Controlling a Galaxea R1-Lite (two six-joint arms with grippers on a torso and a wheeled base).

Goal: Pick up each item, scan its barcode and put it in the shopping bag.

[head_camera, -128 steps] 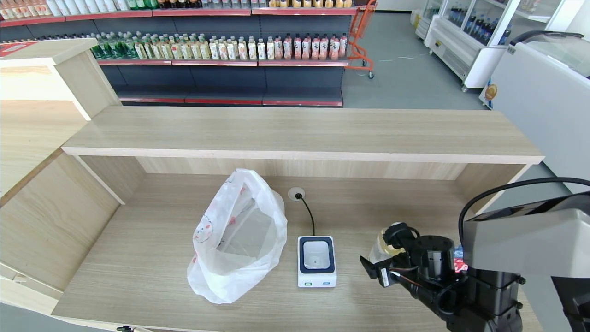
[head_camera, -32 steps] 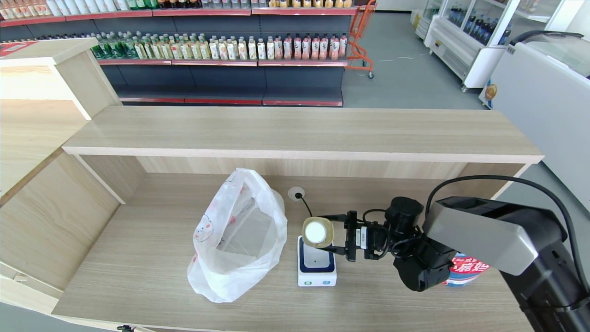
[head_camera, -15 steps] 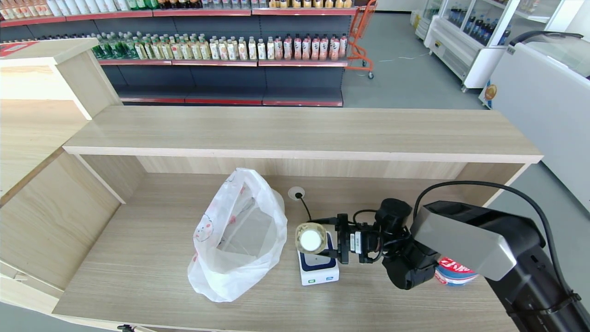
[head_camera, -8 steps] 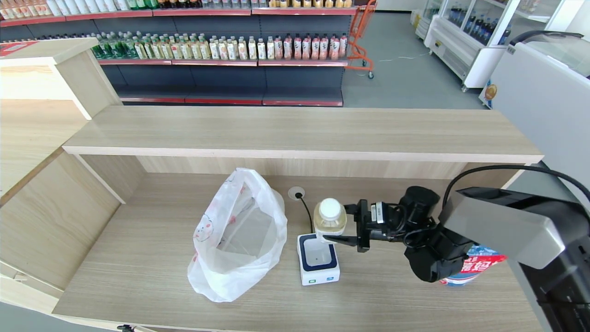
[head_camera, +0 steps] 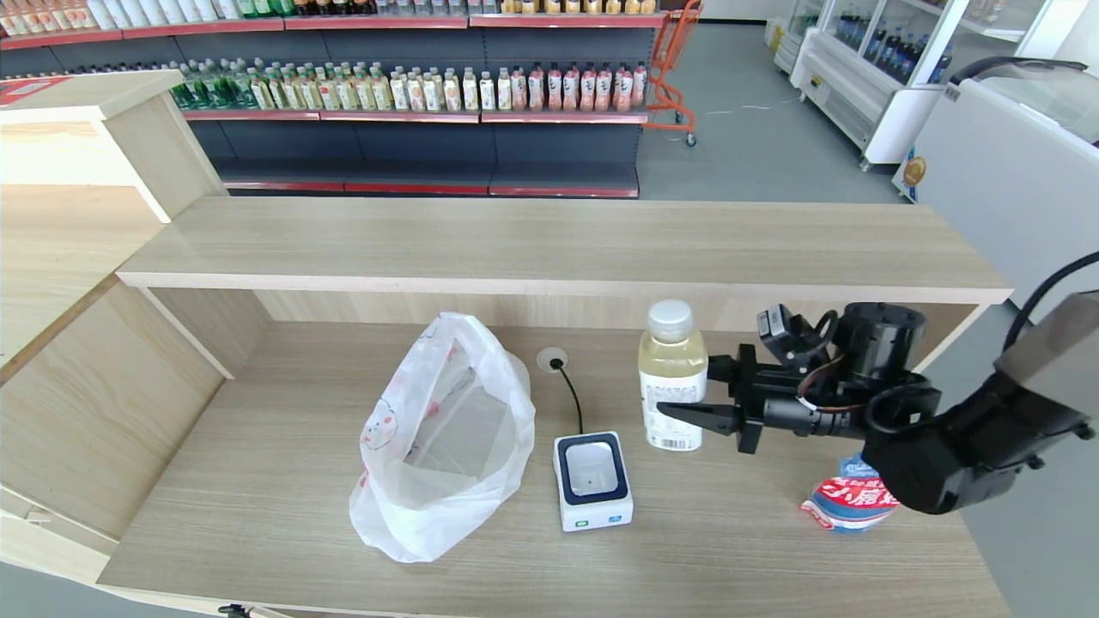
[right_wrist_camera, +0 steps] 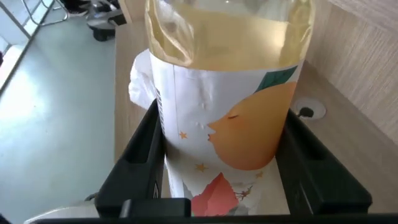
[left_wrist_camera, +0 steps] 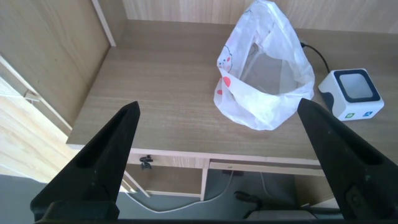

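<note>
Right tool (head_camera: 680,393) around one bottle (head_camera: 672,371); one bag (head_camera: 388,433), one scanner (head_camera: 592,481)

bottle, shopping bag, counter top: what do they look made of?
The bottle looks like clear glossy plastic: pale liquid shows through above a printed label. The shopping bag is thin, translucent white plastic film, crinkled. The counter has a matte wood-grain surface, likely laminate, though solid wood is possible.
</note>
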